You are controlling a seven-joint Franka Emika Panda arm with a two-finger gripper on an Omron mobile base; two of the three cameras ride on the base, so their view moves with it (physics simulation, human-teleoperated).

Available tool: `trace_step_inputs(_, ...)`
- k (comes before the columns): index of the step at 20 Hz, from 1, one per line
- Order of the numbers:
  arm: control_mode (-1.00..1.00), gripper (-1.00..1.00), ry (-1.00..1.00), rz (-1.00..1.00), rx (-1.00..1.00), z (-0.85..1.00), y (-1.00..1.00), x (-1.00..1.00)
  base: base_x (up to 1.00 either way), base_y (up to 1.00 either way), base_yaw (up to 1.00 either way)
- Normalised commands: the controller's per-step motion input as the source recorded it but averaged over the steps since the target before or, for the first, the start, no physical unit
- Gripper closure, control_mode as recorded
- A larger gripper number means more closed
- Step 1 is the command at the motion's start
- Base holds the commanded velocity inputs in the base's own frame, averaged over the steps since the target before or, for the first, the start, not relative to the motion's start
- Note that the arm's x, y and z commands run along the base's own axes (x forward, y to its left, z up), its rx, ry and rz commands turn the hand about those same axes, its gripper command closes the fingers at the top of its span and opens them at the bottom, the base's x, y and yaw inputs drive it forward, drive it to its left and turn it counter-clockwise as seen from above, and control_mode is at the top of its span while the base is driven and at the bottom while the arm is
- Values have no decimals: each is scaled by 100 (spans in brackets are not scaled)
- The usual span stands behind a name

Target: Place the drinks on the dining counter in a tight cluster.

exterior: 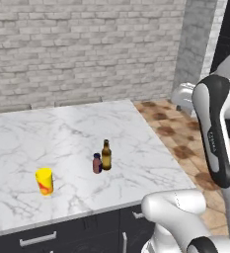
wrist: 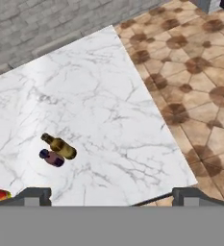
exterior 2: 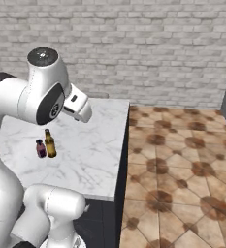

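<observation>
Your claw (wrist: 111, 194) stood wide and empty at the frame bottom; the brown glass bottle (exterior: 106, 155) and short maroon container (exterior: 97, 163) touched mid-frame on the white marble tabletop (exterior: 136, 148). Descending carelessly risked toppling both.

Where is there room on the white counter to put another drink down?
The counter is bare from the brown bottle to its right edge, and back toward the brick wall. It is crowded where the maroon bottle stands against the brown one. The yellow cup stands apart at left.

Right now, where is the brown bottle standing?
The brown bottle stands upright on the marble counter, close beside the small maroon bottle, with a yellow cup farther off along the front edge.
</observation>
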Motion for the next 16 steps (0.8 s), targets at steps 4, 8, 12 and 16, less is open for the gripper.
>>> trace_step_inputs(4, -100, -100, 0, 0, 7, 2, 0, -5, 0, 0, 0)
trace_step_inputs(8, 100, -100, 0, 0, 0, 0, 0, 0, -69, -34, -21)
trace_step_inputs(12, 100, -100, 0, 0, 0, 0, 0, 0, -83, -62, -52)
trace_step_inputs(16, 100, -100, 0, 0, 0, 0, 0, 0, -64, -46, -62)
